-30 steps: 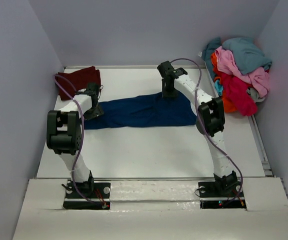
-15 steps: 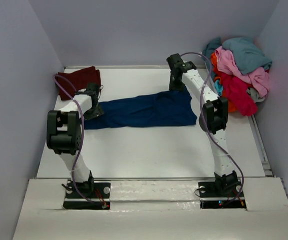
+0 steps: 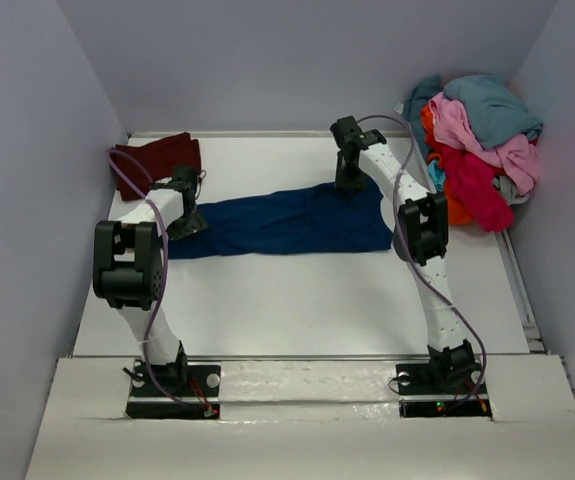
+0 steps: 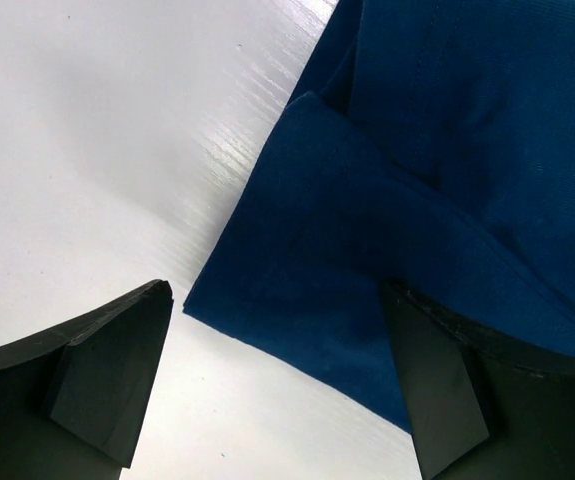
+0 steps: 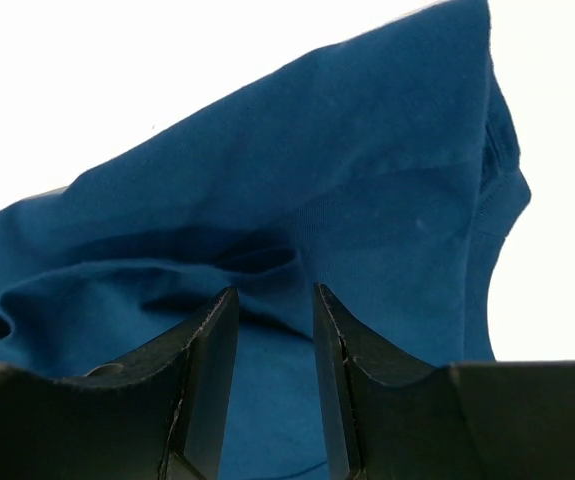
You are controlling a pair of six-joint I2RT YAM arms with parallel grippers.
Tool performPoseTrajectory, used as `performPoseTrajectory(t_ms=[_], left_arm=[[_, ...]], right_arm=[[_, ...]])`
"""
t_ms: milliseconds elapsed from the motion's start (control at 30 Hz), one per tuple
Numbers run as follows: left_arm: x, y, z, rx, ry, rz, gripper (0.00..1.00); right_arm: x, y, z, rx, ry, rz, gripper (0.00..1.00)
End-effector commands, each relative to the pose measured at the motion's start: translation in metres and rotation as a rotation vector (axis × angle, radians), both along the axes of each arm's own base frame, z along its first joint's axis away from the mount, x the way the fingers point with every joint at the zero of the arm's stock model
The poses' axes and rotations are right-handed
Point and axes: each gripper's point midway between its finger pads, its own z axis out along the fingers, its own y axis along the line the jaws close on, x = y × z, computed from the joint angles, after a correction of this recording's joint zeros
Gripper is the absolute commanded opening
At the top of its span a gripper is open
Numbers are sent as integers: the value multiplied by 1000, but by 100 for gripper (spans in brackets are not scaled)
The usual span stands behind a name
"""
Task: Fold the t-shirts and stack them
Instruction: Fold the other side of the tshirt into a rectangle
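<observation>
The navy t-shirt (image 3: 287, 225) lies spread as a long, part-folded band across the middle of the bench (image 3: 297, 300). A dark maroon t-shirt (image 3: 157, 155) sits folded beyond the navy one's left end, toward the back wall. A loose heap of t-shirts (image 3: 477, 130) in teal, pink, red and orange is piled past its right end.

The left pincer (image 4: 277, 300) hangs over the navy shirt's left end with its jaws spread as wide as they go. They straddle a cloth corner and hold nothing.

The right pincer (image 5: 267, 295) is at the shirt's far edge, toward the right end. Its jaws stand only a narrow way apart above a raised crease, and whether any cloth is nipped between them I cannot tell.

The shirt looks light, limp and quick to wrinkle, so it will likely sag and drag unless both ends are lifted together. It seems best taken by a doubled edge or hem corner at each end, where the layers give something to bite. A pinch in the single-layer middle would likely peel up only the top sheet
</observation>
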Motion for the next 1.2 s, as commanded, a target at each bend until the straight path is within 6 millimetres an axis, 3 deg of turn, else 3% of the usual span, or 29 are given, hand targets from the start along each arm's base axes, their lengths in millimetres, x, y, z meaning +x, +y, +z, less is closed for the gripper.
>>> performPoseTrajectory(t_ms=[0, 200, 467, 867, 1033, 1167], left_arm=[[9, 2, 15, 23, -30, -4, 99], [10, 2, 16, 24, -31, -3, 99], [7, 3, 15, 27, -26, -2, 99], [7, 3, 14, 27, -26, -1, 99], [6, 3, 14, 27, -23, -1, 99], [5, 3, 13, 27, -23, -1, 99]], right_arm=[[12, 1, 4, 20, -35, -1, 42], [7, 0, -11, 12, -3, 1, 42], [9, 1, -15, 14, -8, 5, 41], [7, -10, -15, -11, -5, -11, 7], [7, -12, -4, -15, -22, -22, 7], [9, -18, 18, -35, -68, -39, 7]])
